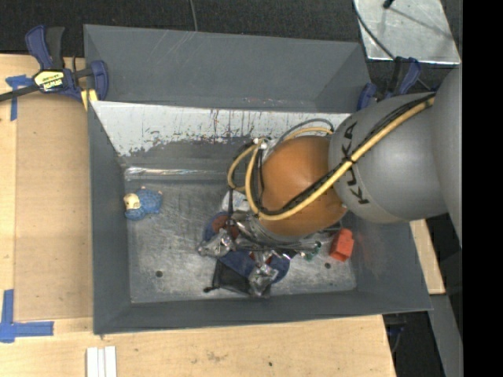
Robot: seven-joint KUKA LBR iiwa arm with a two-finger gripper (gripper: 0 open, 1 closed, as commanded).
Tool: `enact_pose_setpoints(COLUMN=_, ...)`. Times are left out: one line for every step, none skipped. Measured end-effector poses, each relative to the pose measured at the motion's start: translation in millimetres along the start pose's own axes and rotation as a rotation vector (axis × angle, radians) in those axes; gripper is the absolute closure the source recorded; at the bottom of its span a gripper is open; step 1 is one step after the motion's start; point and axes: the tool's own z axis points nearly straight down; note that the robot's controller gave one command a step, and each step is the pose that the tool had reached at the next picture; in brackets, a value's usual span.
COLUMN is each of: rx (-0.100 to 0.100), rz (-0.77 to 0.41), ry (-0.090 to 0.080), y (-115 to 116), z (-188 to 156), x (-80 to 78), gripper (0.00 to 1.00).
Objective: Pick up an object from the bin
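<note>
Though the bin's (165,251) scratched floor lies open leftward, the gripper (248,254) crowds a dark crumpled heap (232,280); its grip I cannot tell.

Left half of the bin (169,254) floor is left open, broken by one small blue-and-yellow thing (142,203) near the left wall. Centre and right are blocked by the arm (397,163) and its orange cover (299,181). Under the cover a heap (247,251) of small things is crowded toward the near wall, flanked on the right by an orange-red block (342,245).
</note>
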Motion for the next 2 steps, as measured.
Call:
enact_pose_setpoints(rx=0.008, rz=0.001, ry=-0.012, y=-2.2, z=-3.5, x=-3.8, gripper=1.00)
enact_pose_setpoints(rx=0.007, rz=-0.037, ry=0.000, y=-9.8, z=-176.2, x=11.2, gripper=1.00)
